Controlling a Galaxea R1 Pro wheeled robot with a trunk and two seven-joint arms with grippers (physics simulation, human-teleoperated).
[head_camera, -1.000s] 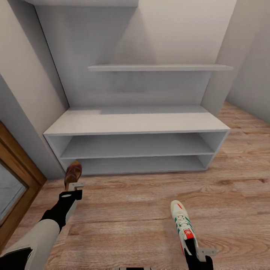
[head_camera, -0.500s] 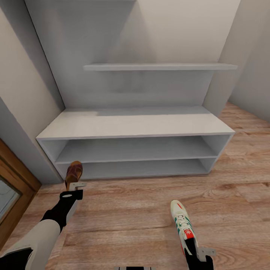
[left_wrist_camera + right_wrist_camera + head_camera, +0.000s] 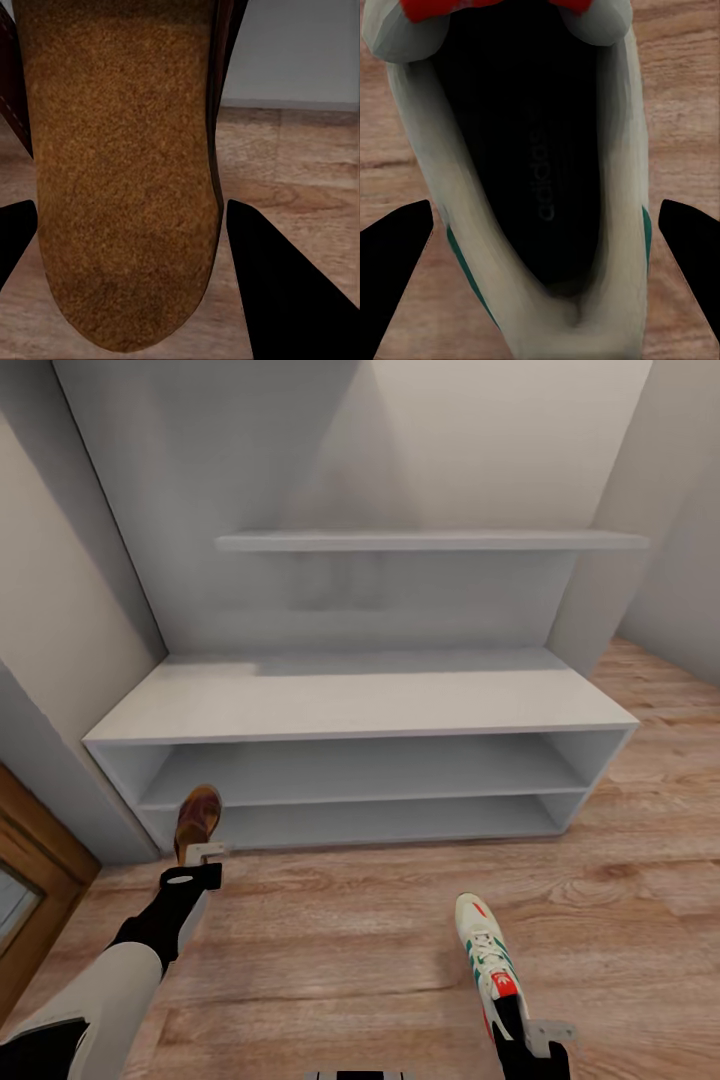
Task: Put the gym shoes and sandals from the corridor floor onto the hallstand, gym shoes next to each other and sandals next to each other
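The left gripper (image 3: pixel 196 853) is holding a brown sandal (image 3: pixel 196 818) up off the wood floor (image 3: pixel 340 940), just in front of the left end of the shoe rack (image 3: pixel 360 705). The sandal is looking pretty plain: dark brown with a leathery shine on top, and in the left wrist view its sole (image 3: pixel 120 172) is showing as a grainy tan-brown slab with a rounded end, sitting between the two black fingers (image 3: pixel 289 292).

The right gripper (image 3: pixel 515 1030) is clamped on the heel end of a sneaker (image 3: pixel 485 960), which is hanging over the floor well short of the rack, toe pointing toward it. It's cream-white with green side stripes, white laces and a red-orange tongue patch. The right wrist view is looking straight down into its dark opening (image 3: pixel 536 150), with faint lettering on the insole and red trim at the tongue.

The rack itself is pale grey-white, with two long open bays, a flat top and a floating shelf (image 3: pixel 430 540) above.
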